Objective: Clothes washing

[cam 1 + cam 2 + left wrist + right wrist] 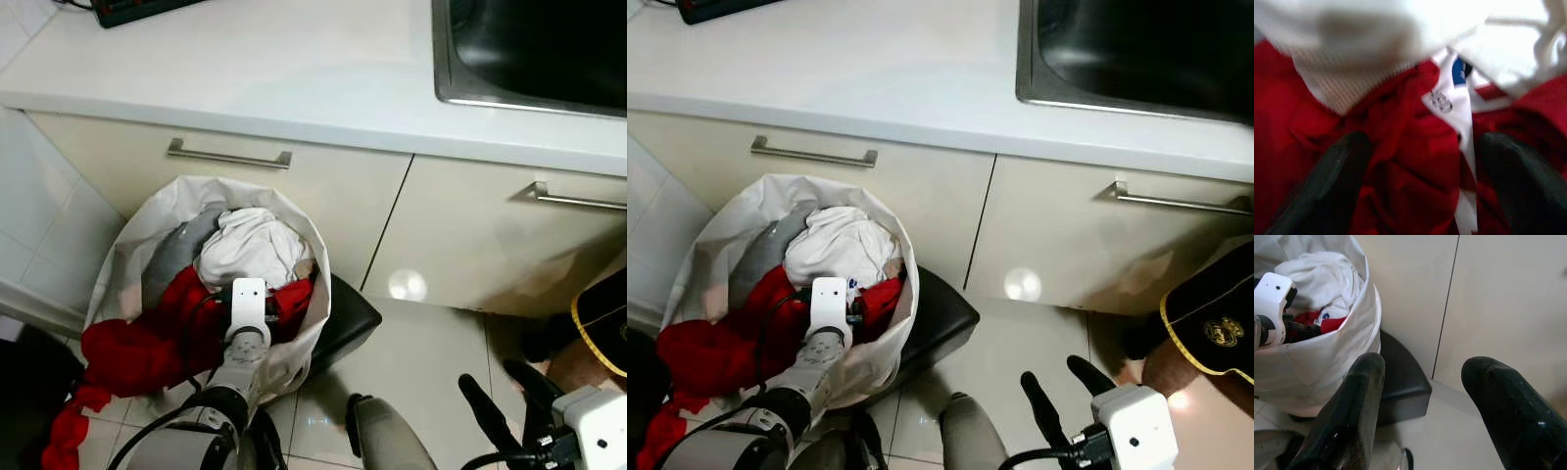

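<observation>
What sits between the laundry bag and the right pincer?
A black stool and bare tile floor, seen in both eye views. The bag leans on the stool, and the open right pincer hangs over the floor beyond it.

Close view along the left hand point(1422, 181): its two black fingers point(1327, 186) are spread apart, one on either side of a crumpled red garment point(1400, 161). A white label strip point(1459, 112) with a small blue patch lies on the red garment between the fingers. Beyond the red garment, touching it, lies white cloth point(1415, 29), blurred.
</observation>
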### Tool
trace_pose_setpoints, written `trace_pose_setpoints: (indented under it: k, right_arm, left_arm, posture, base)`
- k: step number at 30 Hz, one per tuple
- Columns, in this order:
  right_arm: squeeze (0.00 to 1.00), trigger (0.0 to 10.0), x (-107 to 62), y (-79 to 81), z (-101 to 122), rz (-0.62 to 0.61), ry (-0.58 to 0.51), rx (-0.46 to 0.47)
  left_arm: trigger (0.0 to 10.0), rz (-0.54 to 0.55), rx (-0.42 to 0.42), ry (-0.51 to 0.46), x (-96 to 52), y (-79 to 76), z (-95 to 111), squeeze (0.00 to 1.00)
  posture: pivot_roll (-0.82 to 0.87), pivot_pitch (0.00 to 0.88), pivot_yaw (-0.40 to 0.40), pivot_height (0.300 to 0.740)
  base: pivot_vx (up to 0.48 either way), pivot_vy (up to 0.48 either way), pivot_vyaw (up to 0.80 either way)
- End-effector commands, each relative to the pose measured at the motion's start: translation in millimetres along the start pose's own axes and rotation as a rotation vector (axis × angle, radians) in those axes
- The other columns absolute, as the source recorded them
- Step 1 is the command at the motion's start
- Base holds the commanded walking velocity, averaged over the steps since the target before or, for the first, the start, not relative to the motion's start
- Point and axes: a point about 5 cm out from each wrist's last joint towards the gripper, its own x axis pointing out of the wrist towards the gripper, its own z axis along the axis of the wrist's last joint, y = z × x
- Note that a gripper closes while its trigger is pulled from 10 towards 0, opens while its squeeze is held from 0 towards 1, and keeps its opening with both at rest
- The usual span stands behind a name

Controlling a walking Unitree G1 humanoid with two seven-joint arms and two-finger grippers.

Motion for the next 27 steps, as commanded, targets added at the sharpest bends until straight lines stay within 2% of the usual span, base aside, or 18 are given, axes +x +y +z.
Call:
trace_pose_setpoints:
  k: [1, 6, 10, 15, 16, 17, 18, 27]
  right_arm:
    - [0.00, 10.0, -4.8, -0.2, -2.3, -0.010, 0.025, 0.009]
    - [0.00, 10.0, -1.6, 3.5, -2.1, -0.003, 0.023, 0.015]
    - [0.00, 10.0, 1.7, 4.6, -4.9, -0.012, 0.023, 0.024]
    - [0.00, 10.0, 4.1, 6.3, -6.2, -0.020, 0.018, 0.030]
    - [0.00, 10.0, 5.3, 8.2, -7.0, -0.023, 0.016, 0.033]
    - [0.00, 10.0, 5.7, 9.0, -7.2, -0.024, 0.015, 0.035]
    - [0.00, 10.0, 6.2, 9.7, -7.4, -0.024, 0.014, 0.036]
    - [0.00, 10.0, 5.0, 13.5, -8.3, -0.046, 0.016, 0.036]
  left_arm:
    - [10.0, 0.006, 0.002, 0.062, -4.1, -4.4, -14.2, 0.00]
    - [10.0, -0.035, 0.014, 0.048, -2.9, -14.6, -3.7, 0.00]
    - [10.0, -0.091, -0.106, 0.057, -2.1, -29.4, 11.7, 0.00]
    - [10.0, -0.105, -0.113, 0.051, -2.3, -36.5, 19.4, 0.00]
    - [7.3, -0.114, -0.105, 0.041, -2.2, -38.0, 22.0, 0.00]
    - [7.3, -0.117, -0.100, 0.039, -2.1, -38.2, 22.6, 0.00]
    - [0.0, -0.116, -0.098, 0.040, -1.8, -37.8, 23.1, 0.00]
    - [0.0, -0.129, -0.066, -0.001, 0.7, -37.5, 35.5, 0.00]
  posture:
    - [-0.54, 0.317, 0.034, 0.740]
    - [-0.55, 0.312, 0.036, 0.740]
    - [-0.54, 0.300, 0.053, 0.740]
    - [-0.54, 0.297, 0.065, 0.740]
    - [-0.54, 0.300, 0.071, 0.740]
    - [-0.54, 0.300, 0.071, 0.740]
    - [-0.54, 0.299, 0.075, 0.740]
    - [-0.56, 0.308, 0.090, 0.740]
  base:
    - [0.000, 0.000, 0.00]
    - [0.000, 0.000, 0.00]
    - [0.000, 0.000, 0.00]
    - [0.000, 0.000, 0.00]
    - [0.000, 0.000, 0.00]
    - [0.000, 0.000, 0.00]
    - [0.000, 0.000, 0.00]
    - [0.000, 0.000, 0.00]
